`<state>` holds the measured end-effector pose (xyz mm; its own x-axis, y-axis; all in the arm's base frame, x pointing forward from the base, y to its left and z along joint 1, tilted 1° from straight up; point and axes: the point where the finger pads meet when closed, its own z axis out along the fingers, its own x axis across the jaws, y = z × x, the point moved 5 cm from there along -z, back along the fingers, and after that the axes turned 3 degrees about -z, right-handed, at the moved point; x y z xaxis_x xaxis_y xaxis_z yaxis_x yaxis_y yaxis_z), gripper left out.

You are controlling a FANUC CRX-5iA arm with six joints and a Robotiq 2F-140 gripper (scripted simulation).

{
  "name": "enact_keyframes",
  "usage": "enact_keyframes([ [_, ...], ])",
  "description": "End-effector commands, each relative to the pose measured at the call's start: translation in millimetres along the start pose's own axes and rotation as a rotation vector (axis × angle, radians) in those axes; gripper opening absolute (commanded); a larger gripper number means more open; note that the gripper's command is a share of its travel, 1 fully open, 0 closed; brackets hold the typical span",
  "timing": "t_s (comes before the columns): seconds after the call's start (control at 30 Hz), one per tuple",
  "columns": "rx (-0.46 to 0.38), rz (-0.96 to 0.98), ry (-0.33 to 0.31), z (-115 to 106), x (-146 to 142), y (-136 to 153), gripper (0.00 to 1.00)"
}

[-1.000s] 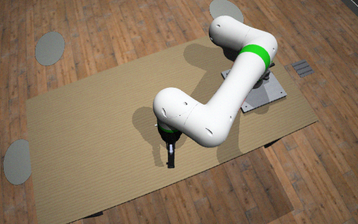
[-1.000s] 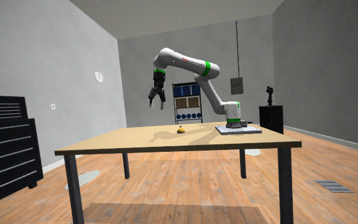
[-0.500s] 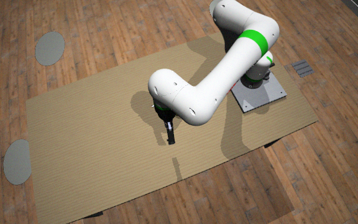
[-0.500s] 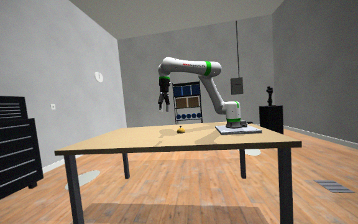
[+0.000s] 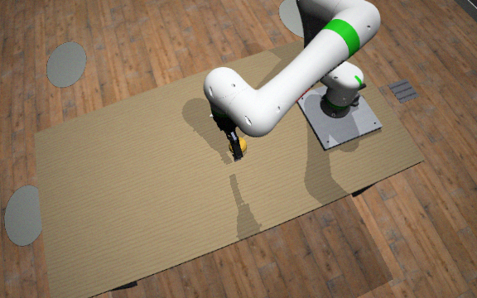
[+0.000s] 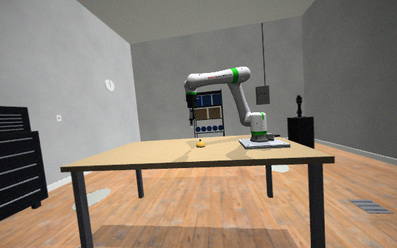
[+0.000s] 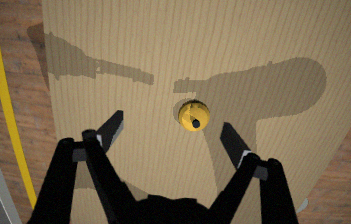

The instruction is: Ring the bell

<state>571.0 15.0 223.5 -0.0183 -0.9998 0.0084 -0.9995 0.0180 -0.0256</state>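
Note:
A small yellow bell [image 7: 194,115] with a dark button on top sits on the tan table, also seen in the top view [image 5: 240,144] and the exterior view [image 6: 200,144]. My gripper [image 7: 173,125] hangs high above the table with its two black fingers wide open and nothing between them. In the wrist view the bell lies just beyond the fingertips, a little right of the midline. In the exterior view the gripper [image 6: 191,118] is well above the bell and slightly to its left. In the top view a finger [image 5: 235,148] overlaps the bell's left side.
The arm's grey base plate [image 5: 339,117] stands at the table's far right. The table edge and wooden floor with a yellow line [image 7: 1,90] show at the left of the wrist view. A shelf rack [image 6: 208,114] stands behind the table.

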Motion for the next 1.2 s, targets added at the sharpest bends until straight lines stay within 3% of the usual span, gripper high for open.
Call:
enact_keyframes([
  [0.0, -0.011, -0.058, 0.005, 12, 30, 26, 1.00],
  [0.07, -0.011, -0.058, 0.005, 12, 30, 26, 1.00],
  [0.17, -0.028, -0.102, 0.009, 24, 51, 50, 1.00],
  [0.3, -0.029, -0.105, 0.009, 24, 53, 51, 1.00],
  [0.33, -0.029, -0.105, 0.009, 24, 53, 51, 0.00],
  [1.17, -0.029, -0.105, 0.009, 24, 53, 51, 0.00],
])
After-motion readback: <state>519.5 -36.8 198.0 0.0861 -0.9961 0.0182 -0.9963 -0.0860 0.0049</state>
